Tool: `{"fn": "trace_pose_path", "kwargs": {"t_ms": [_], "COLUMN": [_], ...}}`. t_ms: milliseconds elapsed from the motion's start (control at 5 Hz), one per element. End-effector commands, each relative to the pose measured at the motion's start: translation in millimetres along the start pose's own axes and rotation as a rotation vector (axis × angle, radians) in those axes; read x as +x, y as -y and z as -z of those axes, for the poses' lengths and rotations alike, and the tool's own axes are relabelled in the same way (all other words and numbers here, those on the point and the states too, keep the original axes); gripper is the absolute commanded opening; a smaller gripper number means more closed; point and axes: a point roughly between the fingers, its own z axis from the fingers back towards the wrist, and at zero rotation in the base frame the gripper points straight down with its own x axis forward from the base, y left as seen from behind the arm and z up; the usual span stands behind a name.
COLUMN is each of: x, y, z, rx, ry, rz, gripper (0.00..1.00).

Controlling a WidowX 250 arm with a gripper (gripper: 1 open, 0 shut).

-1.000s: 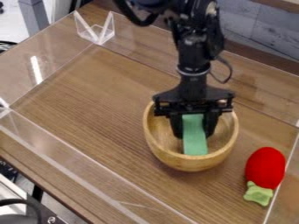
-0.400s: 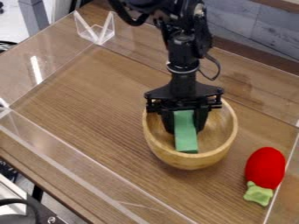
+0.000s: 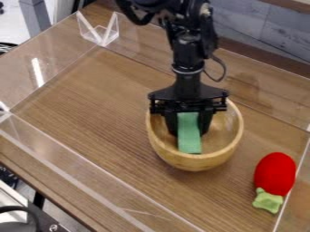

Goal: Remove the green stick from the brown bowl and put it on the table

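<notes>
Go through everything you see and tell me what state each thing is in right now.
Gripper: closed, pointing down, fingers holding the stick's upper end.
Green stick: inside the bowl, held between the gripper's fingers.
Brown bowl: upright on the table.
Red strawberry toy: lying on the table, apart from the bowl.

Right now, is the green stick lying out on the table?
No, the green stick lies inside the bowl, held by the closed gripper.
</notes>
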Motion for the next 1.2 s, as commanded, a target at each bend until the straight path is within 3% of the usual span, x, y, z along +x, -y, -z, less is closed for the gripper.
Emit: {"fn": "trace_pose_path", "kwargs": {"t_ms": [0, 400, 800, 1000], "x": [14.0, 12.0, 8.4, 9.7], "y": [0.7, -13.4, -31.4, -35.5], "z": [-19.5, -25.3, -24.9, -18.7], "rx": [-0.029, -0.034, -0.034, -0.033], "ry": [0.051, 0.056, 0.061, 0.056], "rz": [0.01, -0.02, -0.102, -0.063], "gripper": [0.0, 0.0, 0.0, 0.0]}}
